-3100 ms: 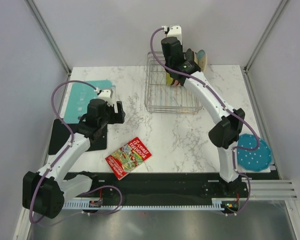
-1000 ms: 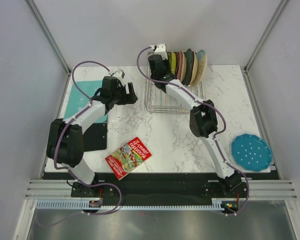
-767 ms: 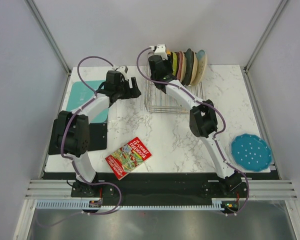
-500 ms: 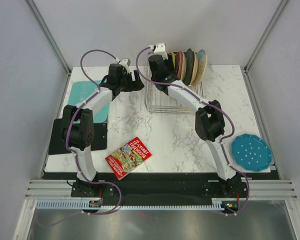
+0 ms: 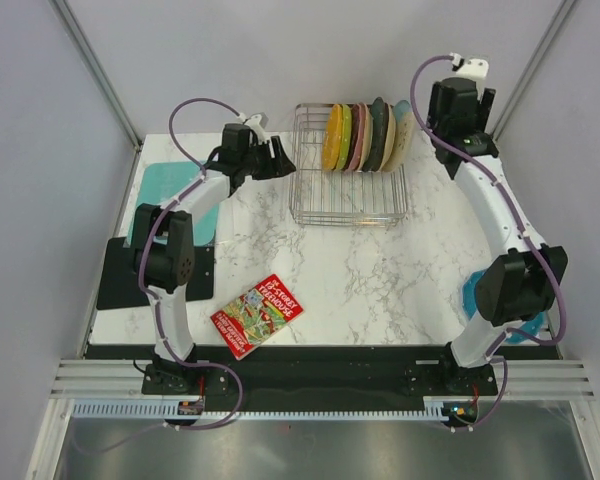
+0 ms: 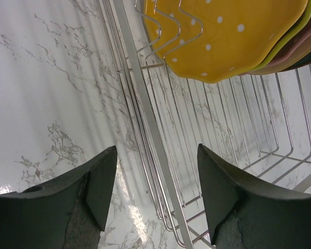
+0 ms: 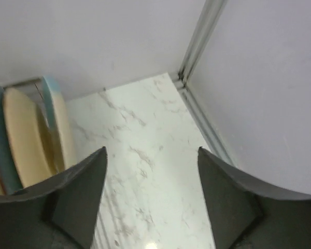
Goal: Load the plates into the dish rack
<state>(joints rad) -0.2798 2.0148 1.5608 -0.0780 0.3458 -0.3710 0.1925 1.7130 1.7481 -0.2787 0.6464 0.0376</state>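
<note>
The wire dish rack (image 5: 346,192) stands at the back of the table, and several plates (image 5: 365,137) stand on edge in it. Among them the orange one (image 5: 332,139) is at the left end, with a lime green one beside it. A blue plate (image 5: 469,297) lies flat at the near right, mostly hidden by my right arm. My left gripper (image 5: 277,160) is open at the rack's left side. In the left wrist view its jaws (image 6: 156,197) straddle the rack's rim wire (image 6: 145,120), below the orange plate (image 6: 223,36). My right gripper (image 5: 462,118) hangs open and empty at the back right (image 7: 151,150).
A red booklet (image 5: 257,314) lies at the front centre. A teal board (image 5: 158,190) and a black mat (image 5: 115,278) lie on the left. The enclosure's metal posts (image 5: 528,65) and walls close in the back corners, near my right gripper.
My right arm swung from the rack's left end to the back right corner and its jaws opened, uncovering the orange plate in the rack. My left gripper moved right to the rack's rim and narrowed slightly.
</note>
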